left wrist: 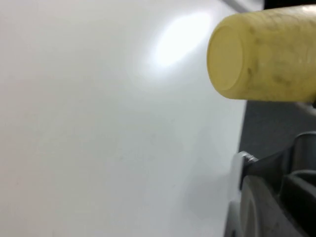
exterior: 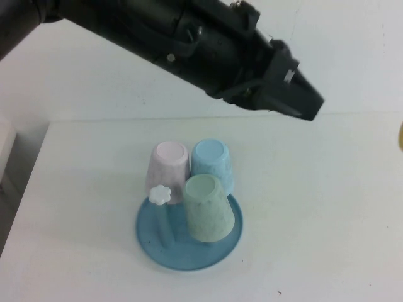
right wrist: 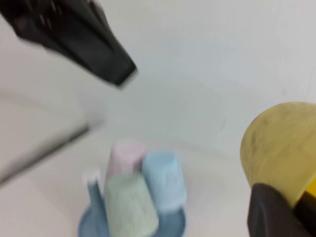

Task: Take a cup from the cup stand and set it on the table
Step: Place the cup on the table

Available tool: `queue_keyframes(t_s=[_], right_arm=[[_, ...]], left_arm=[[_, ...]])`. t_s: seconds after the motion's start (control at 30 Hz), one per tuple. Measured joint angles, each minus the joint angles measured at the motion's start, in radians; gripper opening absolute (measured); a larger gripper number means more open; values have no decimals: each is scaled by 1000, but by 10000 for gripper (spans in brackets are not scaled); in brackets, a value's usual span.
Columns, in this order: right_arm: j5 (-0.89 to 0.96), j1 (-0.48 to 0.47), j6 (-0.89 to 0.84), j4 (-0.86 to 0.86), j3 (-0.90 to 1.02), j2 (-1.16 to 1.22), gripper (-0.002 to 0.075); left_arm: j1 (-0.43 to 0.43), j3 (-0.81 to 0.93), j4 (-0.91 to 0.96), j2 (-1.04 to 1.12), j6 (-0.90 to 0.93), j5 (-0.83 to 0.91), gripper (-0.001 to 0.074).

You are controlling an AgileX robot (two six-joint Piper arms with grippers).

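High view, left tool (exterior: 301,95) aloft, right's (right wrist: 282,210) cup (left wrist: 261,57) sideways

Cup (right wrist: 279,148) matt yellow plastic, faintly speckled; cup stand (exterior: 151,236) glossy blue plastic; worktop (exterior: 327,207) smooth white.

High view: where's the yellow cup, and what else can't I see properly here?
Yellow cup: cut off by the high view's right edge; only a sliver shows.
Right hand holding it: outside the high view; right wrist view shows one dark finger.
Left hand, raised beyond the cup stand: its underside faces away in the high view.
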Motion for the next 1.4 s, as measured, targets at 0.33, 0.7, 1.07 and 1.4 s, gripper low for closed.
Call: queue_keyframes(t_s=[0.33, 0.7, 1.07, 1.4], right_arm=[[296, 0, 191, -502, -271, 488, 17], [164, 244, 296, -716, -342, 808, 17], [100, 453, 432, -963, -474, 1076, 17], [85, 458, 449, -981, -513, 1180, 111]], left_arm=[[-48, 56, 475, -208, -84, 15, 3], [-91, 500, 588, -620, -172, -69, -1], [-91, 846, 655, -836, -260, -168, -1], [-91, 884, 706, -870, -277, -199, -1]])
